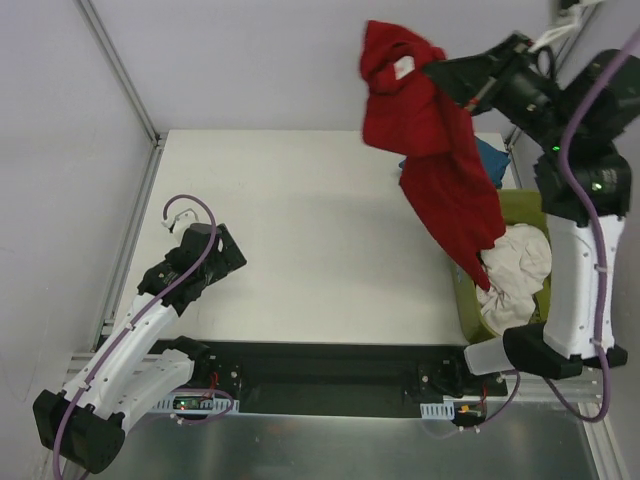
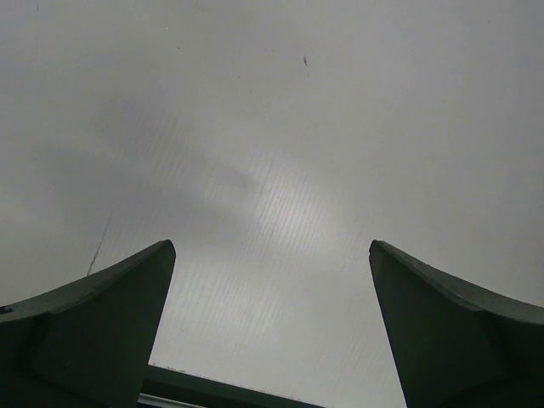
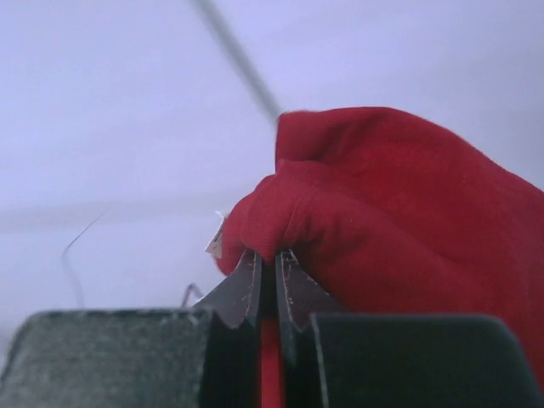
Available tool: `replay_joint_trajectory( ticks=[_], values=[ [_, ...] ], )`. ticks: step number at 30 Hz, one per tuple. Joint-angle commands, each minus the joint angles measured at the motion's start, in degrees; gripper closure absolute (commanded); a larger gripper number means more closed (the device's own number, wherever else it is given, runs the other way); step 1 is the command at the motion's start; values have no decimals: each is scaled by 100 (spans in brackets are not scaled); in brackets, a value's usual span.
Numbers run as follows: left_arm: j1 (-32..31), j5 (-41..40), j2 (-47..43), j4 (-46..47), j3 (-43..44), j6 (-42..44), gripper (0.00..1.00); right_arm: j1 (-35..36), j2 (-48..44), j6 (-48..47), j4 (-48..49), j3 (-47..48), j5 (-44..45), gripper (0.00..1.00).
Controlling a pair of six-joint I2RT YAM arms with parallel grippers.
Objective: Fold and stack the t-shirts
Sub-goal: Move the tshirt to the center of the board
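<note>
Red t-shirt (image 1: pixel 432 130): bunched fold clamped between right gripper (image 3: pixel 265 289) jaws, remainder hanging toward olive tub (image 1: pixel 522 208). Left gripper (image 2: pixel 270 248): jaws wide apart over table (image 1: pixel 300 200).

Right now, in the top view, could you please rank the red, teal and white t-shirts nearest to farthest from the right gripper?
1. red t-shirt: clamped in the right gripper.
2. teal t-shirt: by far end of tub.
3. white t-shirt: near end.

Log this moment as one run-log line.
right gripper: shut on red t-shirt, hanging over tub | left gripper: open, empty | white t-shirt: in tub | teal t-shirt: at tub's far end
</note>
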Motion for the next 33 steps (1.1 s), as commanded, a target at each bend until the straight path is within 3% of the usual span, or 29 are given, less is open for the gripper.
replay_joint_trajectory(
  ticks=[1,4,8,15,18,22,23,25,26,28,29,31,32,33],
  values=[
    [40,-55,-38,62,-61,-83,1,1578,669,188,1214,365,-410,99],
    [40,-47,-91,53,-70,-83,1,2309,1248,74,1576,680,-244,99],
    [40,-20,-214,53,-79,-118,1,2743,1787,-304,1715,1227,503,99],
    [40,-257,-530,18,-61,-188,1,2779,1156,-725,1911,-160,1249,99],
    [40,-380,-697,-35,-70,-302,1,2735,210,-919,1516,-1502,1898,99],
    [40,-556,-873,-114,-193,-469,1,2279,-906,-850,1120,-3954,2375,98],
    [49,-600,-899,-131,-202,-496,1,2147,-1067,-806,1006,-4968,2446,96],
    [40,-679,-900,-149,-228,-549,1,1804,-1357,-971,576,-5739,2700,80],
    [40,-697,-839,-149,-219,-566,1,1751,-1359,-1181,148,-6117,2910,60],
    [40,-688,-733,-167,-193,-593,0,1689,-1245,-1463,-302,-6209,3604,43],
    [40,-662,-593,-167,-184,-593,1,1723,-1201,-1630,-626,-6200,3754,25],
    [40,-583,-443,-175,-210,-654,1,1838,-1209,-1859,-735,-6165,4168,13],
    [40,-557,-286,-167,-237,-698,1,1899,-1227,-1903,-735,-6165,4265,2],
    [40,-548,-215,-167,-289,-803,1,2004,-1279,-1956,-735,-6174,4431,0]
  ],
)
